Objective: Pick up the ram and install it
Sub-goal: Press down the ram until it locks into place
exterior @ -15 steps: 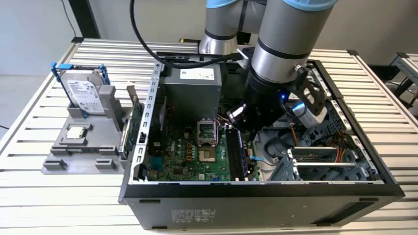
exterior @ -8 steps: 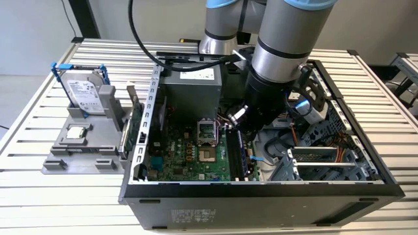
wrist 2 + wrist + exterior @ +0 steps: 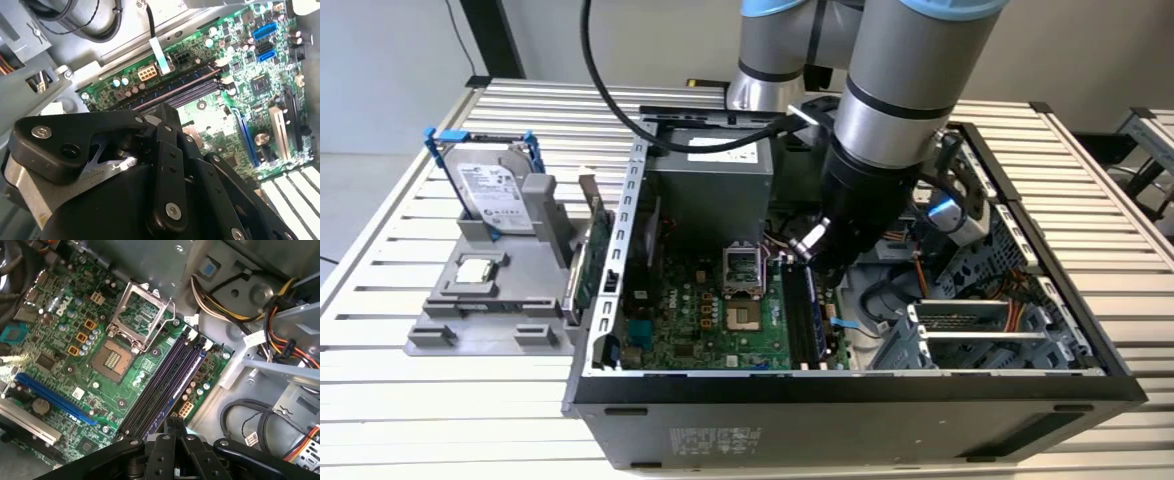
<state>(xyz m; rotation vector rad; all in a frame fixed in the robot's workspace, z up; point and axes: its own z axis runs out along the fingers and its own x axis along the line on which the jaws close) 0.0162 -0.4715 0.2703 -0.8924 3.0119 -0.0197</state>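
Seen from the exterior view: reaching down into the open computer case (image 3: 854, 385) on a slatted table (image 3: 400, 390), with the gripper (image 3: 811, 252) low over the green motherboard (image 3: 720, 330), right at the far end of the black memory slots (image 3: 803, 310). Cannot make out the ram apart from those slots here. Outside the case, toward the exterior view's left: a gray fixture (image 3: 494, 300) carrying a silver hard drive (image 3: 491, 185) in a blue frame, and a green expansion card (image 3: 591, 262) standing on edge just beside the case wall. In the first wrist view: fingers (image 3: 169, 426) drawn fully together, black tips meeting just short of the near end of the slots (image 3: 155, 390), gripping nothing that can be seen. Seated along the slot nearest the board's edge, apparently the ram (image 3: 179, 390): a thin dark strip with a bluish edge, lying parallel to its neighbours beside the open processor socket (image 3: 112, 357). In the second wrist view: black gripper body (image 3: 165, 107) across the foreground, tip aimed at the slots (image 3: 175, 97); the same dark strip, the ram (image 3: 187, 81), in the slot closest to the white connector (image 3: 147, 73). Cannot tell whether the tips touch it.
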